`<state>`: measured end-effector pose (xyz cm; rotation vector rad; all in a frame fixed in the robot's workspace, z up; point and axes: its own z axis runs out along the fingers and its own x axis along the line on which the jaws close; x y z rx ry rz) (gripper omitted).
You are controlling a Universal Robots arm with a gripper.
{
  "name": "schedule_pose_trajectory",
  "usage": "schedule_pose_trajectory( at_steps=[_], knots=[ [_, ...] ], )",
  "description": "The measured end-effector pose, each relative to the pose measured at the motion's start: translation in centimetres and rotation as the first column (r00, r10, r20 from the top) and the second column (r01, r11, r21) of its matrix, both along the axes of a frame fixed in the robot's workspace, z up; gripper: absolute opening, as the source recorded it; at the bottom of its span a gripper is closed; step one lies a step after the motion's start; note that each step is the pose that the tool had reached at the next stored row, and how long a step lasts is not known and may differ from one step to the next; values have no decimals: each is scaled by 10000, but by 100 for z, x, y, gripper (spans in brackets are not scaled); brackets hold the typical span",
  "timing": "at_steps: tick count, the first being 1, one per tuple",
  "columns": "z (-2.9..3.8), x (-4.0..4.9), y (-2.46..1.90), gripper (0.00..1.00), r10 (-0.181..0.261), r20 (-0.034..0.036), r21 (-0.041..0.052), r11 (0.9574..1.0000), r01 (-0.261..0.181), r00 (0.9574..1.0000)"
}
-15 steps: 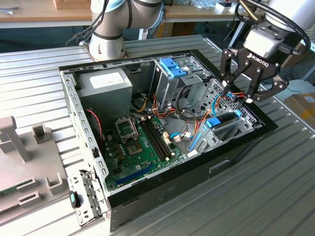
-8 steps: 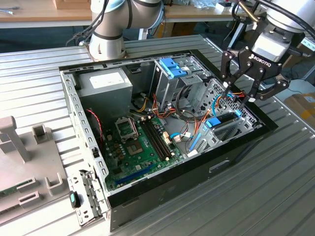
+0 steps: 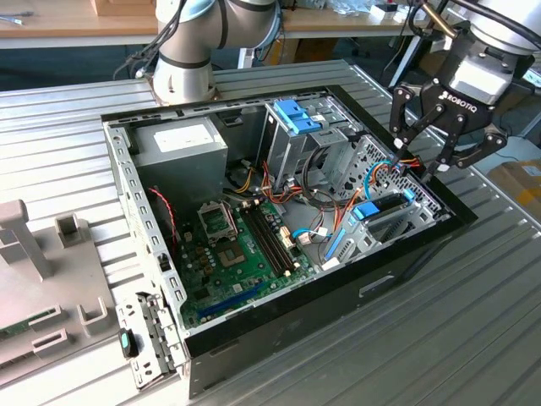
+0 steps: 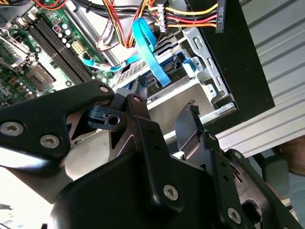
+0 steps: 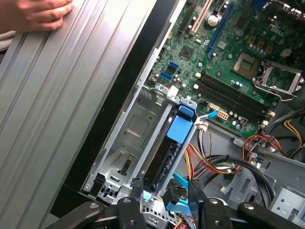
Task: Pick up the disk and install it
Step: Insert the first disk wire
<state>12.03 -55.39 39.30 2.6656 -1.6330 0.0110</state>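
Note:
The disk [image 3: 379,213] sits on edge in the drive bay at the exterior view's right end of the open computer case [image 3: 406,271]. Its blue carrier frame [image 5: 181,126] and dark edge show in the first wrist view. My gripper [image 3: 420,156] hangs just above that bay, over the end of the disk nearest the case wall. Its black fingers are spread open with nothing held. In the first wrist view the gripper [image 5: 166,191] straddles the disk's end. Both black fingers show in the second wrist view, where the gripper [image 4: 162,102] is above the bay's metal frame.
Coloured cables [image 3: 397,165] and a blue ribbon cable [image 4: 147,43] run close to the fingers. Farther into the case are a silver cage with a blue latch [image 3: 296,114], the motherboard [image 3: 237,245] and a grey power supply [image 3: 182,139]. A person's hand [image 5: 38,12] rests on the ribbed table.

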Motion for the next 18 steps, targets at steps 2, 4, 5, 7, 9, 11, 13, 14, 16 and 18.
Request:
schedule_pose_trajectory(
  at_steps=[2, 4, 5, 7, 9, 11, 13, 14, 16, 18],
  knots=[
    [0, 23, 0, 50, 67, -1, 0, 10000, -67, 10000],
    [0, 80, 1, 50, 278, -1, -1, 9996, -278, 9996],
    [0, 95, 1, 50, 358, -1, 0, 9994, -358, 9994],
    [-1, 148, 1, 50, 582, -1, -1, 9983, -582, 9983],
    [-1, 192, 2, 50, 762, -1, 0, 9971, -762, 9971],
    [-1, 222, 2, 50, 890, -1, -1, 9960, -890, 9960],
    [-1, 259, 2, 50, 1047, -1, -1, 9945, -1047, 9945],
    [-2, 274, 2, 50, 1107, -1, 0, 9939, -1107, 9939],
    [-2, 324, 4, 50, 1313, -1, 0, 9913, -1313, 9913],
    [-2, 326, 5, 50, 1334, -1, 0, 9911, -1334, 9911]
  ],
)
